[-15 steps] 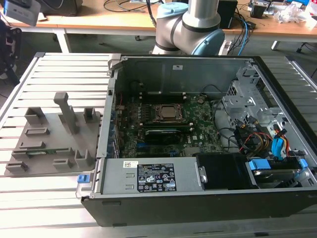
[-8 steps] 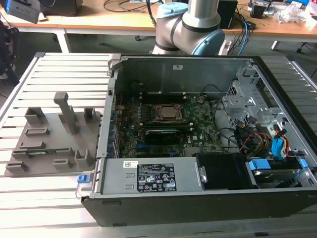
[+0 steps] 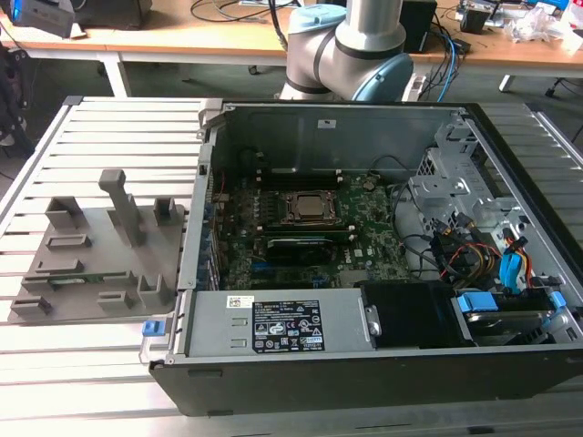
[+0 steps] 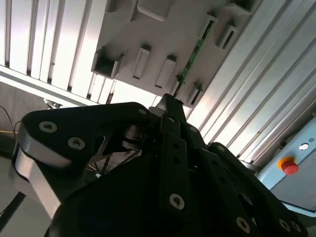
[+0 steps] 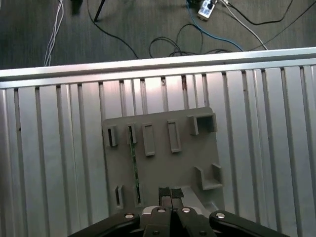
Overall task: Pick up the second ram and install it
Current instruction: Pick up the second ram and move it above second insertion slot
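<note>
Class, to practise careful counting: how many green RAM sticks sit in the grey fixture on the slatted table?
1. In the first wrist view, the second ram stands on edge in the grey fixture, near one side of it. Others could be hidden behind its posts.

Setting: a robotics lab or test workshop. A robot arm (image 3: pixel 364 45) stands behind an open computer case (image 3: pixel 364 387) on a slotted aluminium table (image 3: pixel 55 364), beside a grey plastic fixture (image 3: pixel 91 264). The wooden benches (image 3: pixel 182 41) beyond carry loose cables (image 3: pixel 446 68) and equipment. The first wrist view shows a power strip (image 5: pixel 205 8) and trailing leads on a dark floor (image 5: pixel 29 29), and the second wrist view shows a red stop button (image 4: pixel 290 166) on a pale box (image 4: pixel 301 182).
</note>
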{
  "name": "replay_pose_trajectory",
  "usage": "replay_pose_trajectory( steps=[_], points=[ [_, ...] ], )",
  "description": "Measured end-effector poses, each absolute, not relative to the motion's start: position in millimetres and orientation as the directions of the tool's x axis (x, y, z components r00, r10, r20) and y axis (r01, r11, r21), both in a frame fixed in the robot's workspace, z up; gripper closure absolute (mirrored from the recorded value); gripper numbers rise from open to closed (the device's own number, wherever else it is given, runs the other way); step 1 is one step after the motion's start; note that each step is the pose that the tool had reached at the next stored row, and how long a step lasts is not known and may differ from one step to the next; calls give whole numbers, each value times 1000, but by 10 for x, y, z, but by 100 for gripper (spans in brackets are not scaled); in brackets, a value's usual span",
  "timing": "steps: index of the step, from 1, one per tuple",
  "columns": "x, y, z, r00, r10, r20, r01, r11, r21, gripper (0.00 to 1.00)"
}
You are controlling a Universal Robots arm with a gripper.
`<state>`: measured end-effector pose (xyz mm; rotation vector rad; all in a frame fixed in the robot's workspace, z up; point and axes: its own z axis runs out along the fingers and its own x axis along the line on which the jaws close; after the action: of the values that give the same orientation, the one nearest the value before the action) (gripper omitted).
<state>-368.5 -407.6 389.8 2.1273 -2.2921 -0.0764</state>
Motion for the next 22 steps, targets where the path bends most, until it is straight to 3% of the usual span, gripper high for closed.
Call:
replay_pose_trajectory(
  steps=[20, 22],
  points=[
    [-3685, -4077, 3898, 217, -976, -23, -975, -218, 45, 89],
    [-3686, -4075, 3896, 191, -981, -23, -980, -192, 45, 89]
  ],
)
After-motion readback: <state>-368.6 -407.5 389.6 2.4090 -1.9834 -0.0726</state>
